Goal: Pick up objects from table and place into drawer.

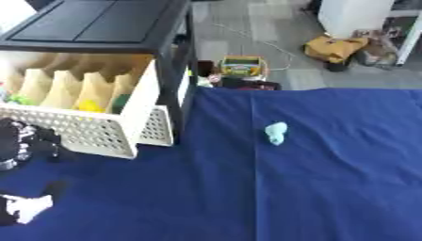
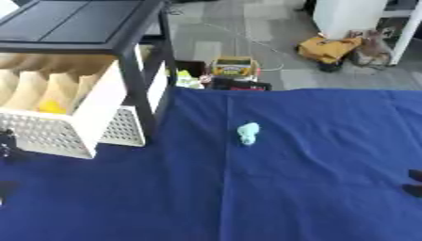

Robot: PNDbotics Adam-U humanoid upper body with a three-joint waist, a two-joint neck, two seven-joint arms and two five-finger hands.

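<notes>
A small pale teal object (image 1: 276,132) lies alone on the blue tablecloth (image 1: 329,188), near the middle. The white perforated drawer (image 1: 91,134) stands pulled out of the black cabinet (image 1: 91,23) at the left. It holds cardboard dividers with a yellow piece (image 1: 89,106) and green pieces (image 1: 121,101) between them. My left hand (image 1: 20,143), black with silver, sits at the left edge just in front of the drawer's front wall. Only a dark bit of my right hand (image 2: 415,182) shows at the right edge, far from the teal object.
The black and white shape (image 1: 25,207) at the lower left is part of my left hand, above the cloth. Beyond the table's far edge are a crayon box (image 1: 241,66), a yellow bag (image 1: 334,47) and a white unit (image 1: 354,16) on the floor.
</notes>
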